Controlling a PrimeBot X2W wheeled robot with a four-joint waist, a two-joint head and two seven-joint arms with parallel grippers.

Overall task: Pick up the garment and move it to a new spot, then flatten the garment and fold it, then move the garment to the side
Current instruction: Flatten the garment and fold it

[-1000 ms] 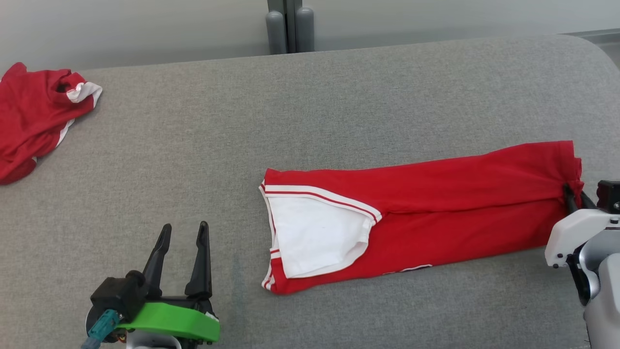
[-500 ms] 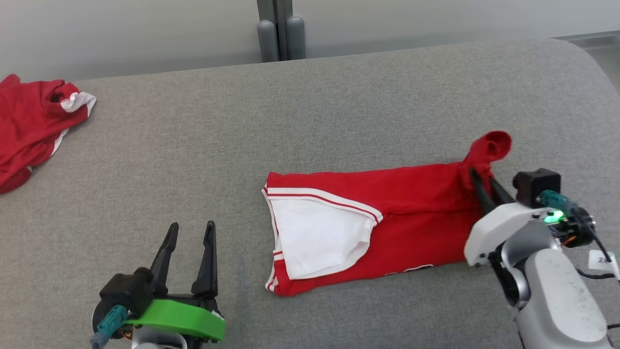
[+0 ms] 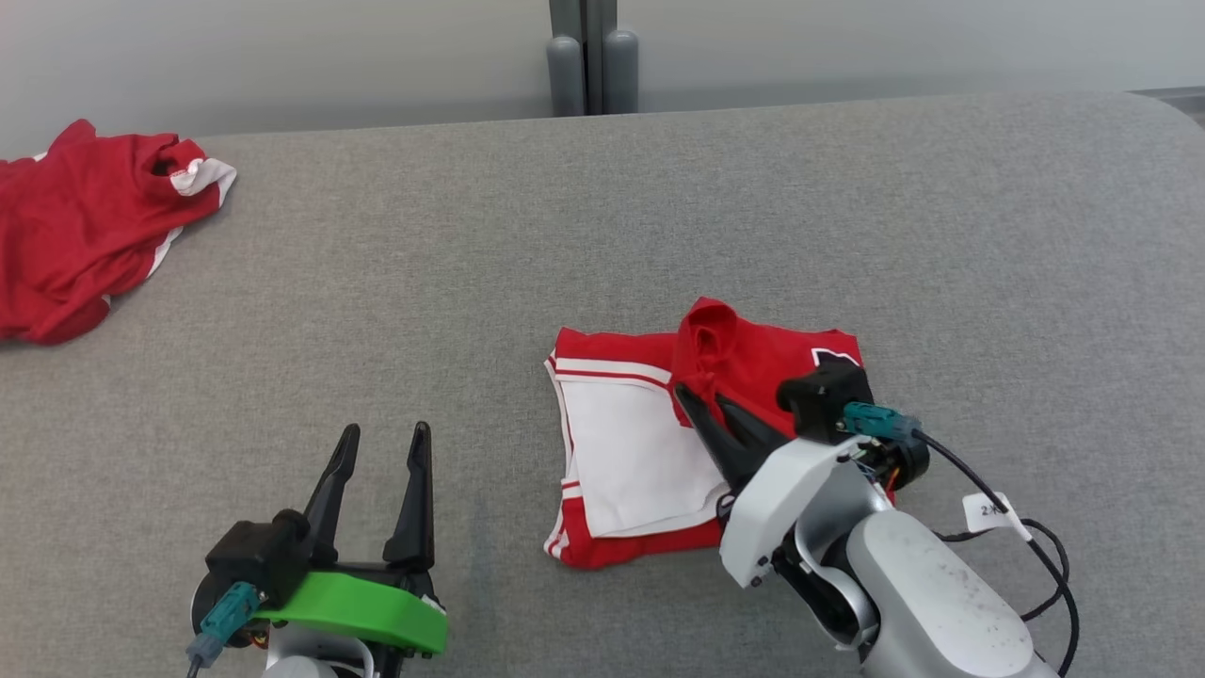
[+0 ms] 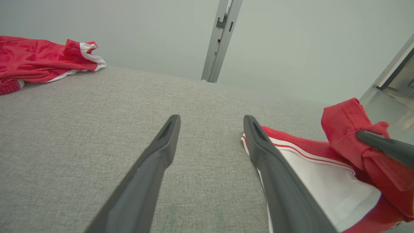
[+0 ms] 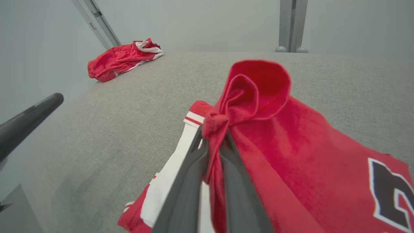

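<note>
Red garment [image 3: 621, 443] half folded, just right of left gripper [image 3: 386, 428], its fingers apart, empty. Right gripper [image 3: 701, 400] clamped on bunched end above fold. Risk for you: 1 small pinch, cloth slips or drops crumpled, fold lands crooked.

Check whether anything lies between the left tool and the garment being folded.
Nothing visible does. The left tool hangs open over the grey surface, and only that surface separates it from the garment to its right. The right tool is shut on a bunched red end of it. The other red garment lies far left.
</note>
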